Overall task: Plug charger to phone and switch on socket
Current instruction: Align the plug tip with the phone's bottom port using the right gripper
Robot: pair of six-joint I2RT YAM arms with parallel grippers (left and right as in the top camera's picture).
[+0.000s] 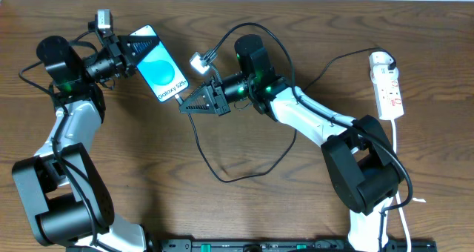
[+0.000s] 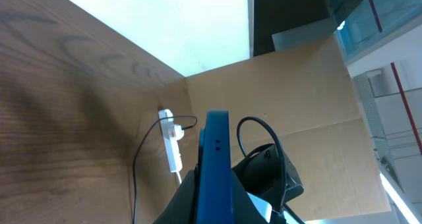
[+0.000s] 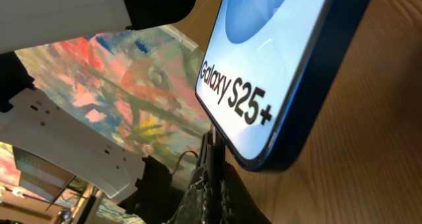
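Found the phone (image 1: 160,73) upper left of centre in the overhead view, screen up and lit blue. Noted the left gripper (image 1: 132,50) at its upper end, jaws pressed onto it and holding it. Saw the right gripper (image 1: 185,106) just below the phone's lower end, jaws pinched on the charger (image 1: 235,179) close behind the plug tip (image 3: 213,140). In the right wrist view, placed that tip against the phone's lower edge. Could not tell whether seated in the port or only touching.

Traced the charger in a loose loop through lower centre and up toward the socket (image 1: 386,81) at far upper right, starting at the right gripper. Could not read the switch position.

Judged the step in hand to be the insertion. Reckoned it best to:
- line the tip up with the phone's long axis
- push straight along that axis, never sideways
- brace the phone firmly with the left as counter-hold
- leave slack in the loop

Flagged two risks: the tip skating off the edge, and the phone slipping in the left jaws. Counted the socket switch as the step left over.
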